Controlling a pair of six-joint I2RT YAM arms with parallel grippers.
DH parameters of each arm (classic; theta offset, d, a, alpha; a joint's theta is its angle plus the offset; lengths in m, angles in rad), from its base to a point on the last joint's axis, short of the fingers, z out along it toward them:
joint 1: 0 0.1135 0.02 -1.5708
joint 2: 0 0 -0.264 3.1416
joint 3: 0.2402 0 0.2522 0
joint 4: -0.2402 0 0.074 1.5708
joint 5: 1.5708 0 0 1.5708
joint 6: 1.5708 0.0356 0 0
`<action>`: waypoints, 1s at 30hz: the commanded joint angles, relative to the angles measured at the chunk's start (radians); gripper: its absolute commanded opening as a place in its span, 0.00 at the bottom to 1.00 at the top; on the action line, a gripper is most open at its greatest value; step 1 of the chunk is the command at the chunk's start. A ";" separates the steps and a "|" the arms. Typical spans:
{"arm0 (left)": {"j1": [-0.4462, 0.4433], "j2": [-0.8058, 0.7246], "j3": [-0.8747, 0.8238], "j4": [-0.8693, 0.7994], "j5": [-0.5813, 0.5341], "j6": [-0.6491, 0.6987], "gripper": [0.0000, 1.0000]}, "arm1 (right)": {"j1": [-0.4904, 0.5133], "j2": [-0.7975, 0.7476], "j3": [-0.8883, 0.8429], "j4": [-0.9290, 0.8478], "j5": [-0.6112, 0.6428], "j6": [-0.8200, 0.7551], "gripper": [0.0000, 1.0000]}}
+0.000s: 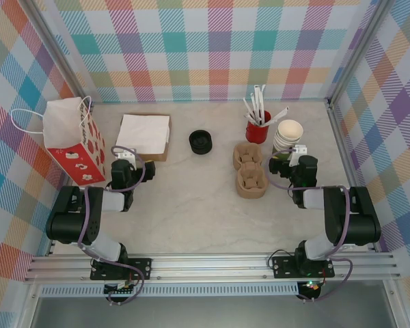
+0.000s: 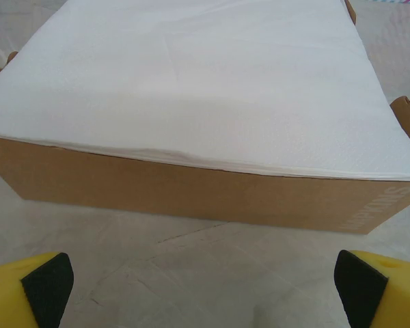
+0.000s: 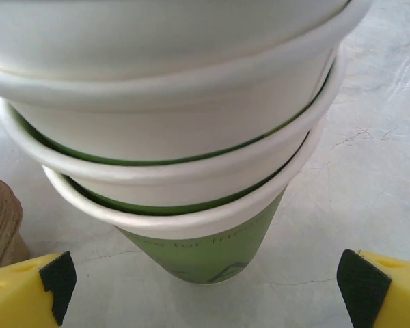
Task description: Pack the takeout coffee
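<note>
The left gripper [image 2: 205, 283] is spread wide, its 2 yellow fingers [image 2: 20, 294] with black pads at the lower corners of the wrist view. Between them is only the bare marbled table [image 2: 212, 260]. Just ahead lies a flat brown cardboard napkin box [image 2: 191, 191] filled with white napkins [image 2: 205, 82]. Pale lettering at the right end of its near side reads "NAPKINS". From above, a white paper bag [image 1: 72, 137] with a red patterned lower part and cord handles stands left of that box. Its print is too small to read.

The right gripper [image 3: 205, 283] is spread just as wide and holds nothing. It faces a stack of lidless paper cups [image 3: 178, 137], cream rims nested, green outside. The lowest visible cup bears dark script, partly hidden, that looks like "for frien". A brown pulp cup carrier [image 3: 0, 219] shows at the left edge. In the top view it lies just left of this gripper, and a red cup of white straws [image 1: 257, 126] stands behind it, beside the stack.

A stack of round black lids stands on the table between the napkin box and the carrier, apart from both grippers.
</note>
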 commanded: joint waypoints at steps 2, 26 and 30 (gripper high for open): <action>-0.004 0.002 0.022 0.014 -0.008 0.014 1.00 | -0.004 0.002 0.007 0.037 -0.021 -0.006 1.00; -0.004 -0.091 0.013 -0.045 -0.100 -0.022 1.00 | -0.006 -0.052 0.022 -0.036 0.046 0.026 1.00; -0.010 -0.284 0.020 -0.226 -0.144 -0.075 1.00 | -0.004 -0.204 0.056 -0.259 0.076 0.020 1.00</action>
